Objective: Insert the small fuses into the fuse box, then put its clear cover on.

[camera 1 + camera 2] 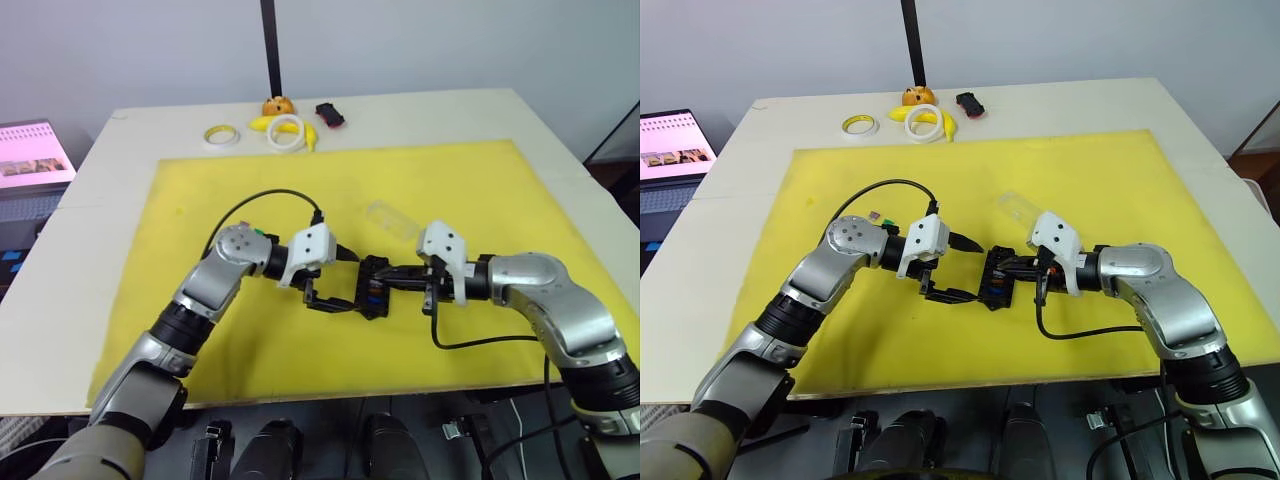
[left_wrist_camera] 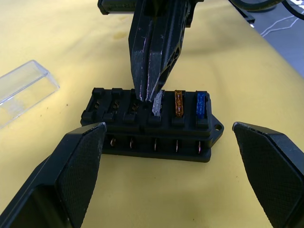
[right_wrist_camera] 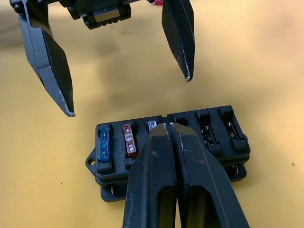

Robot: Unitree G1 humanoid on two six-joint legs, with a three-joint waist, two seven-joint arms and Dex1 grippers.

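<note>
From the head cameras, both arms are meeting over the middle of the yellow mat [image 1: 200, 190], where the fuse box [image 1: 373, 286] is sitting between them. The clear cover [image 1: 1018, 209] is lying on the mat just beyond, waiting its turn. Tape rings [image 1: 285, 131], a banana [image 1: 262, 123] and a small black-and-red object [image 1: 330, 114] are lying close together at the far edge of the table [image 1: 90, 200].

From the left wrist, the left gripper [image 2: 168, 147] is spreading its fingers wide on either side of the box, gripping nothing, probably ready to steady it. The right gripper [image 2: 149, 97] is coming down from above, shut against a grey fuse [image 2: 157, 103] at the third slot of the far row. An orange fuse [image 2: 178, 103] and a blue fuse [image 2: 201, 104] are already sitting in the next 2 slots toward the tabbed end.

From the right wrist, its fingers are pressed narrow together on that grey fuse, pushing straight down so it seats upright. I would judge 3 slots of that row are waiting empty.
</note>
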